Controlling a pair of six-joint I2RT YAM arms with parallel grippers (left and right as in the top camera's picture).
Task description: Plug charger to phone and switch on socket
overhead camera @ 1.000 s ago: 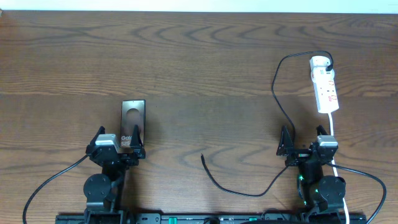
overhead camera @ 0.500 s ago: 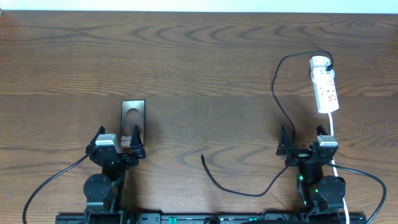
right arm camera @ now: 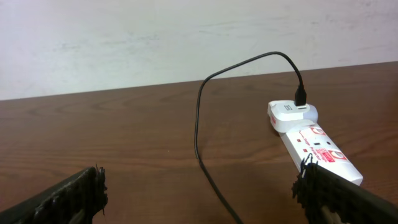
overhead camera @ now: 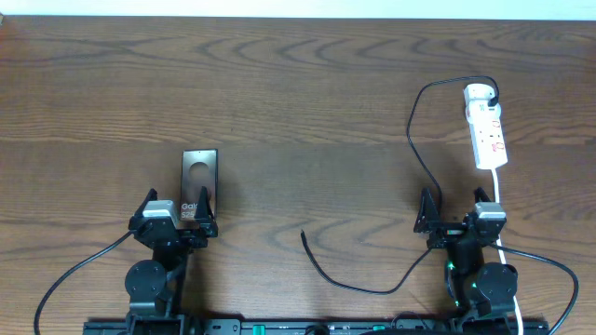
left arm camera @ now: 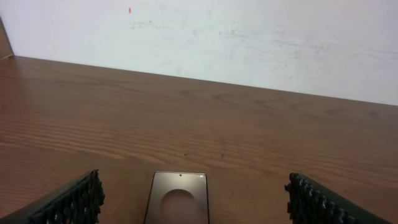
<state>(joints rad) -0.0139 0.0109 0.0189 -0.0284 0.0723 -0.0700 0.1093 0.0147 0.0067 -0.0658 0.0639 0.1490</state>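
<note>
The phone (overhead camera: 197, 182) lies flat on the table, its sticker end under my left gripper (overhead camera: 177, 212); it shows in the left wrist view (left arm camera: 178, 196) between the open fingers (left arm camera: 193, 202). The black charger cable (overhead camera: 413, 140) runs from its plug in the far end of the white socket strip (overhead camera: 486, 126) down past my right gripper (overhead camera: 458, 212) to a loose tip (overhead camera: 304, 236) mid-table. In the right wrist view the cable (right arm camera: 200, 134) passes between the open fingers (right arm camera: 202, 196), and the socket (right arm camera: 311, 140) lies to the right. Both grippers are empty.
The strip's white cord (overhead camera: 499, 200) runs toward the right arm's base. Both arm bases sit at the table's near edge. A pale wall (left arm camera: 249, 37) stands behind the table's far edge.
</note>
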